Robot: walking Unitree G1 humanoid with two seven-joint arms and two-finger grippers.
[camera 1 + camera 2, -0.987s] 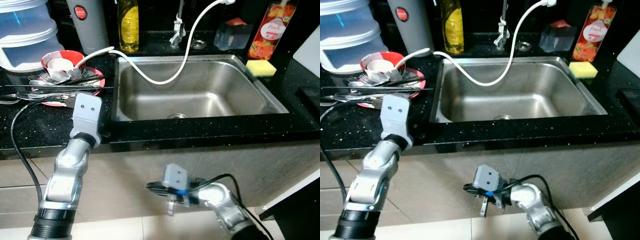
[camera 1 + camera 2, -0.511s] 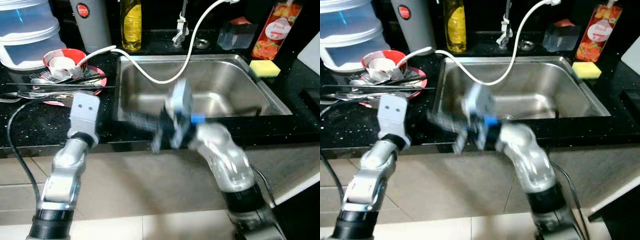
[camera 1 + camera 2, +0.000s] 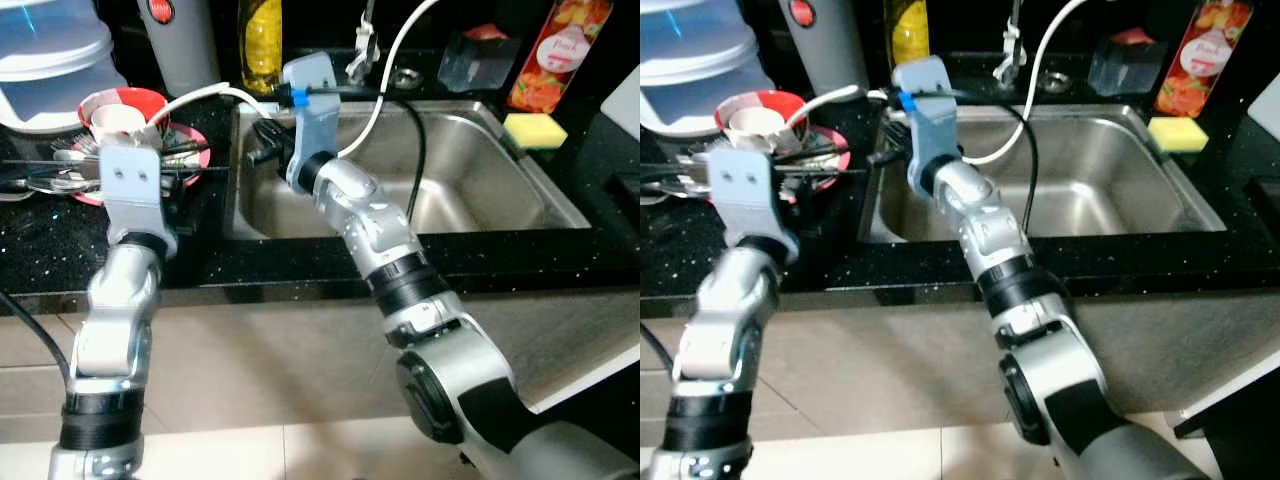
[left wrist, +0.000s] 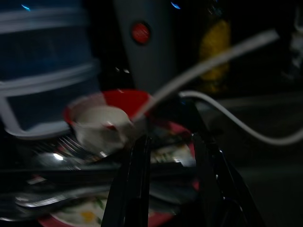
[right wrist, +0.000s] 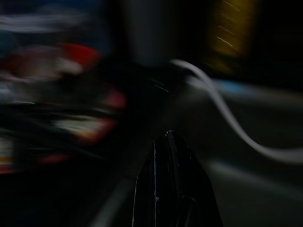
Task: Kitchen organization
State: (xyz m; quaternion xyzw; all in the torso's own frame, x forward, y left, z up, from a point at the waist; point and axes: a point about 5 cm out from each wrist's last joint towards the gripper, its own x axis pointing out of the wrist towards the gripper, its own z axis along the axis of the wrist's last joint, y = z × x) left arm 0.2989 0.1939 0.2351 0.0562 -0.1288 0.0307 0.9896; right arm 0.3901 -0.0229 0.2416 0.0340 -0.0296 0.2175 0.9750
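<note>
Red plate point(image 3: 190, 150) of cutlery: directly ahead of left gripper point(image 4: 171, 156) (fingers parted, empty); right gripper point(image 5: 173, 156) fingers pressed together, beside it.

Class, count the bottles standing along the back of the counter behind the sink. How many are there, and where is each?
2. A yellow bottle stands behind the sink's rear left corner; a red-orange bottle stands at the rear right, behind the yellow sponge. Others may be hidden.
</note>
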